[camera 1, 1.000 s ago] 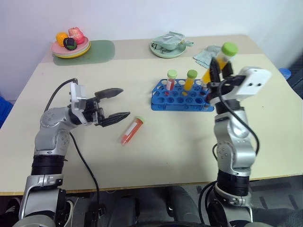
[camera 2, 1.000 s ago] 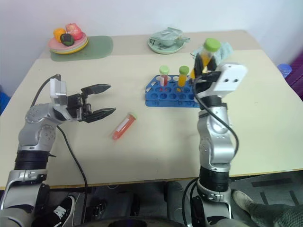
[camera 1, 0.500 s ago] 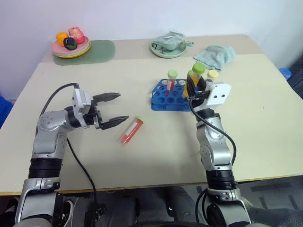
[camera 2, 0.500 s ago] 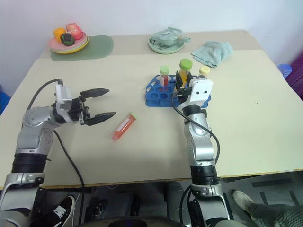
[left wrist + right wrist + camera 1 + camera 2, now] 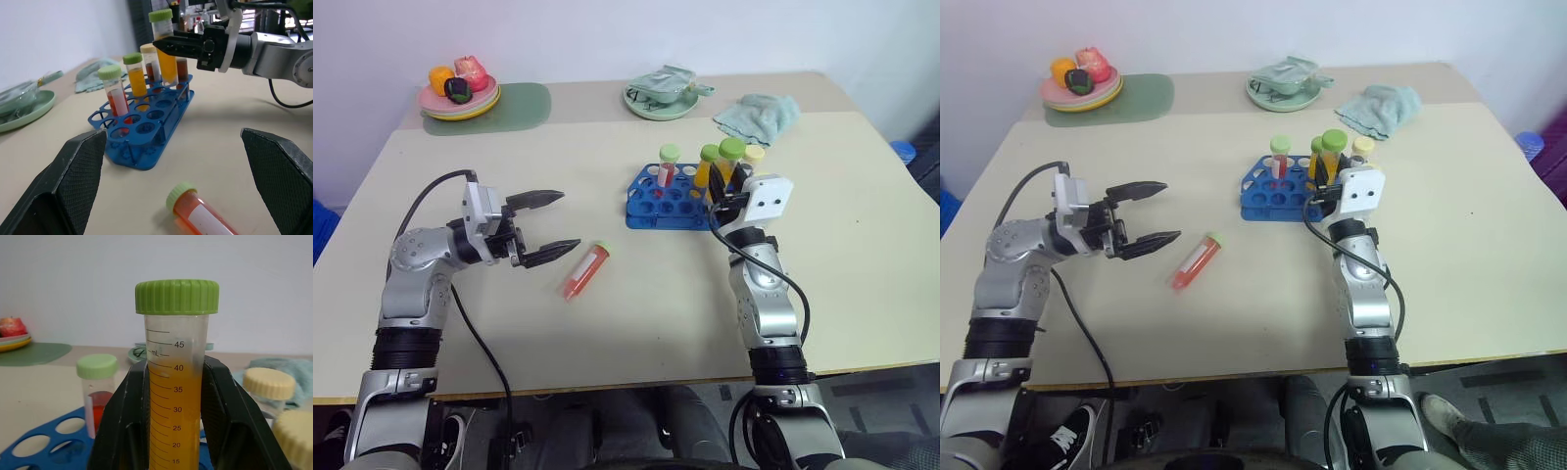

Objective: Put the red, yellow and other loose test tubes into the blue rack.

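Observation:
The blue rack [image 5: 680, 204] stands mid-table with capped tubes upright in it, among them a red one with a green cap [image 5: 667, 166]. My right gripper [image 5: 722, 188] is shut on a yellow tube with a green cap [image 5: 176, 396], held upright over the rack's right end. Its lower end is hidden among the standing tubes. A loose orange-red tube with a green cap [image 5: 584, 270] lies on the table left of the rack. My left gripper [image 5: 546, 225] stands open beside that tube, a little to its left, with nothing between its fingers.
A plate of toy fruit [image 5: 459, 90] on a green mat sits at the back left. A pale green dish [image 5: 659, 99] holding a crumpled wrapper is behind the rack. A teal cloth [image 5: 760, 114] lies at the back right.
My right gripper has come down with the yellow tube from well above the table to the rack's right end. The left gripper has stayed open in place.

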Robot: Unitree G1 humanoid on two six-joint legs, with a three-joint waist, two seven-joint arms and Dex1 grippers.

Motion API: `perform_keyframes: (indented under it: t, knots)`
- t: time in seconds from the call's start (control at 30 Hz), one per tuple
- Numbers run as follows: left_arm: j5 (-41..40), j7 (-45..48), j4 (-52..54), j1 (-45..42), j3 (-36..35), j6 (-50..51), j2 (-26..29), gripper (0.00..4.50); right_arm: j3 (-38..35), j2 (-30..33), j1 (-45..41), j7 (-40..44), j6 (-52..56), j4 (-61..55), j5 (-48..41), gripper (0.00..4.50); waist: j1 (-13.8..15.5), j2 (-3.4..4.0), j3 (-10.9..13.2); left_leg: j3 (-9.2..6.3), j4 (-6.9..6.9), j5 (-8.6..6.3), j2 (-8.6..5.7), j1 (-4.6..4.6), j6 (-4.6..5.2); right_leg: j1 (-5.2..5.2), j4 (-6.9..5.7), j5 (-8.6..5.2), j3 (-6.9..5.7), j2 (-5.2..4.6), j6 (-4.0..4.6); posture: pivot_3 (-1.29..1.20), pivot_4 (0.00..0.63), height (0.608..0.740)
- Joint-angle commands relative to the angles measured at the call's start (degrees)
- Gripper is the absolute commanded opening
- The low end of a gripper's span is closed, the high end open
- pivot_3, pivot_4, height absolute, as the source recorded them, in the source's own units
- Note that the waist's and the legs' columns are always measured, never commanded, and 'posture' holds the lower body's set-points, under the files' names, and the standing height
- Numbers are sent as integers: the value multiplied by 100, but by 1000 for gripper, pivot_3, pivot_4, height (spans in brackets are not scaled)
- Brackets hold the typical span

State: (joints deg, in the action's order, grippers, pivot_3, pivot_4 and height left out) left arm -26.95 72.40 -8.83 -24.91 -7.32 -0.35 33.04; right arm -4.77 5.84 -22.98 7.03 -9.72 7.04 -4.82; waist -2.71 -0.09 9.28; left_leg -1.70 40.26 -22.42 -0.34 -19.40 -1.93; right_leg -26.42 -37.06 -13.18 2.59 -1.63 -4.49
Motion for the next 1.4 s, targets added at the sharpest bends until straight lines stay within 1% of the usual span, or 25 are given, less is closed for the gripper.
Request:
perform_keyframes:
  t: [0.03, 0.27, 1.07, 1.2, 1.27, 1.33, 1.4]
  knots:
    - [-101, 5, 183, -15, 2, 9, 5, 4500, -47, 46, -173, -2, -217, -17, -6, 850, -2, 0, 0, 0, 0, 0, 0, 0, 0, -1, 0, 0, 0, 0, 0, 0, 150, 740]
    - [-130, 9, 188, -37, -13, 53, 13, 4500, -6, 4, -186, -4, -310, 166, 4, 850, 4, 0, 0, 0, 0, 0, 1, -1, 0, 0, 0, 0, 0, -1, 0, 0, 150, 740]
    - [-137, -2, 264, -70, -27, 166, 28, 4500, 168, -108, -10, -30, -349, 253, 115, 850, 1, 0, 0, 0, 0, 0, 2, 0, 0, 0, 0, 0, 0, -1, 0, 0, 150, 740]
    - [-139, -20, 290, -61, -21, 161, 19, 4500, 117, -147, 47, 17, -386, 344, 22, 850, 2, 0, 0, -1, 0, 0, 2, 0, 0, 0, 0, 0, 0, -1, 0, 0, 150, 740]
    - [-147, -26, 301, -55, -25, 169, 21, 4500, 103, -134, 60, 38, -396, 354, 14, 1825, 4, 0, 0, -1, 0, 0, 2, 0, 0, 0, 0, 0, 0, -1, 0, 0, 150, 740]
    - [-148, -32, 313, -46, -27, 171, 26, 4500, 78, -133, 62, 104, -387, 358, -66, 2663, 0, 0, 0, 0, 0, 0, 2, 0, 0, 0, 0, 0, 0, -1, 0, 0, 150, 740]
    - [-164, -35, 330, -36, -31, 182, 34, 4500, 43, -143, 65, 31, -346, 323, -68, 3624, -1, 0, 0, -1, 0, 0, 2, 0, 0, 0, 0, 0, 0, -1, 0, 0, 150, 740]
